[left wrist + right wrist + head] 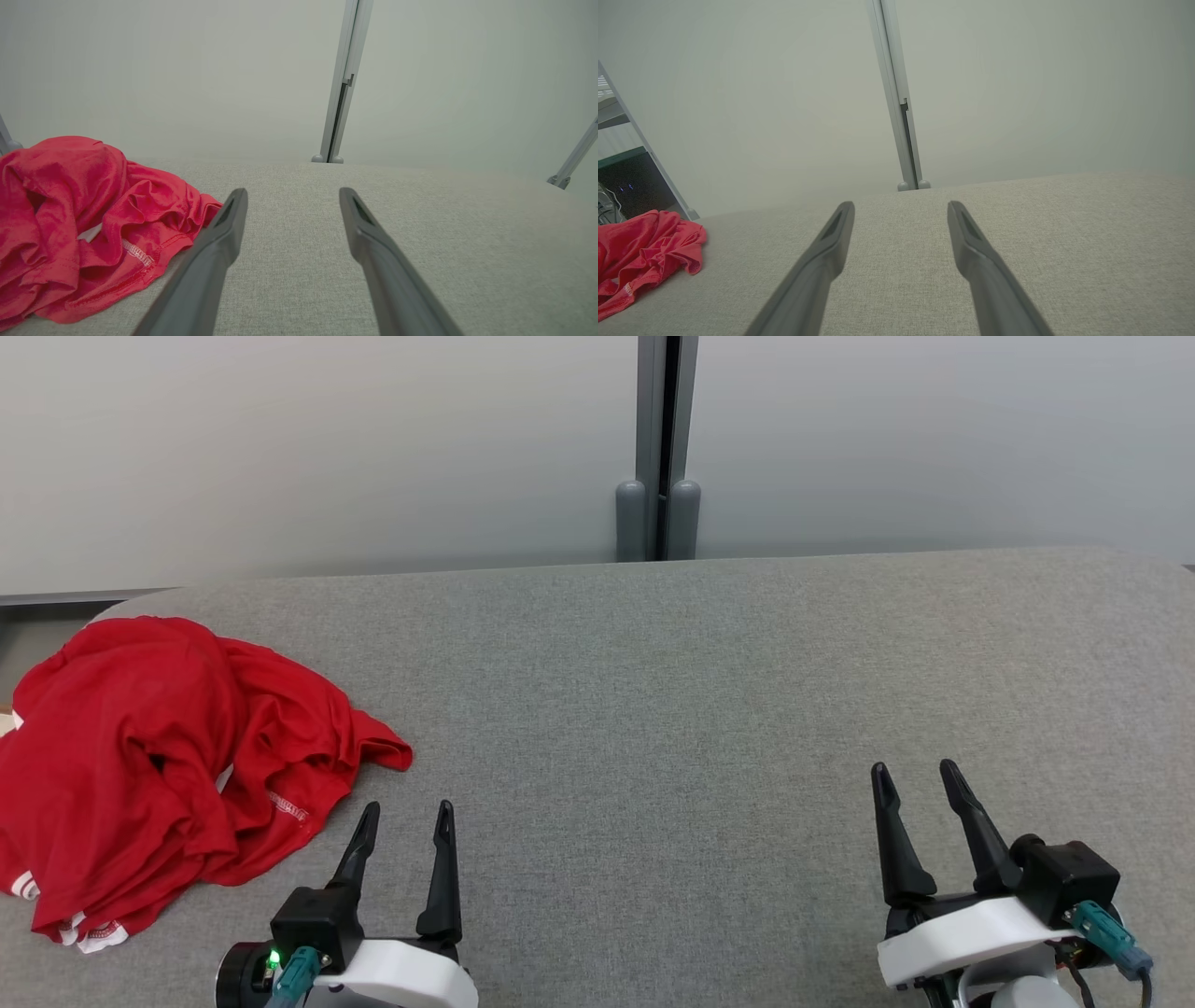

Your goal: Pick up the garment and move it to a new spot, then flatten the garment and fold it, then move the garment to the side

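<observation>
This looks like an office or lab test room. Pale frosted partition panels (280, 448), joined by a grey metal post (658, 448), cross the top of the head view behind a wide grey fabric-covered table (700, 709). Dark cabled equipment with small lights (621, 186) sits at the right wrist view's left edge.

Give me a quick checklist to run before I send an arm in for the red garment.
1. Fingers of the left gripper apart, nothing between them: ok.
2. Fingers of the right gripper apart, nothing between them: ok.
3. The red garment lies crumpled on the grey table, unheld: ok.
4. Garment within easy range of the left gripper: probably ok; it lies just to that gripper's left, apart from it.
5. Whole garment in view: not ok; its left side runs off the head view.
6. Which fold is collar or hem: cannot tell.
</observation>
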### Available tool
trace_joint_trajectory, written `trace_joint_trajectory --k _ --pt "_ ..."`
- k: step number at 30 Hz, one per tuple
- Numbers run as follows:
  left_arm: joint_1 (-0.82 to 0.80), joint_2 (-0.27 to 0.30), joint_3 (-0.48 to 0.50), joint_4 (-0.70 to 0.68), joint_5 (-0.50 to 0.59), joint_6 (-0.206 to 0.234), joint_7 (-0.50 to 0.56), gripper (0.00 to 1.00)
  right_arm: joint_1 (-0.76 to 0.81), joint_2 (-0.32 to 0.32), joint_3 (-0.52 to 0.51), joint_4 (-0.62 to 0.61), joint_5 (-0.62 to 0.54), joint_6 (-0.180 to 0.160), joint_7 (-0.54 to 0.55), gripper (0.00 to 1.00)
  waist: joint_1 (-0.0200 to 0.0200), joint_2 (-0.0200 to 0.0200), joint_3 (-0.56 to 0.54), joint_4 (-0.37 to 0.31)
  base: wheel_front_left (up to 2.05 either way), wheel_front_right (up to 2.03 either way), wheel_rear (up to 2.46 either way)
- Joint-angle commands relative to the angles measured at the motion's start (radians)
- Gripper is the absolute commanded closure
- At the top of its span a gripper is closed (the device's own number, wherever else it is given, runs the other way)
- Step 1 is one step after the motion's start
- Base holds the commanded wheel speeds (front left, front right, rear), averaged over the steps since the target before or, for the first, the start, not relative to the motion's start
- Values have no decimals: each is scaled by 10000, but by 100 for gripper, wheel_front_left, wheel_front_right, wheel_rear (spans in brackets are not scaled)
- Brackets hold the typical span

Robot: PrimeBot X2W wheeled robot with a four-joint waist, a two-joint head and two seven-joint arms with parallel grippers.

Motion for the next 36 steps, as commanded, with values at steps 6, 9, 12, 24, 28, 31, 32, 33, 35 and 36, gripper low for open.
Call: trace_joint_trajectory --k 6,9,12,24,28,31,32,33,35,36 --pt "-28 38 71 36 95 -16 -21 0 -111 -14 -32 43 127 32 -92 0 0 0 38 -11 0 0 0" --pt "-86 38 54 74 112 -65 -21 0 -98 -9 -29 63 209 32 -89 0 0 0 49 38 0 0 0" --pt "-173 39 46 90 76 -68 -21 0 -60 -4 24 70 294 32 -91 0 0 0 68 242 0 0 0" --pt "9 37 259 139 99 -41 -13 0 37 -3 450 226 573 31 -97 0 0 0 -85 1911 0 0 0" --pt "84 37 392 129 173 -70 -13 0 82 -4 582 305 663 31 -98 0 0 0 -182 2572 0 0 0" --pt "151 37 511 139 214 -100 -13 0 102 -4 706 357 727 31 -100 0 0 0 -260 3016 0 0 0" --pt "173 34 544 143 236 -110 -13 0 105 -4 733 380 740 31 -101 0 0 0 -281 3152 0 0 0" --pt "204 36 565 142 262 -131 -13 0 114 -2 762 398 759 31 -101 0 0 0 -303 3289 0 0 0" --pt "256 37 632 141 307 -168 -15 0 120 0 836 427 811 31 -102 0 0 0 -331 3549 0 0 0" --pt "272 37 663 139 307 -177 -13 0 121 0 879 450 808 31 -101 0 0 0 -339 3672 0 0 0"
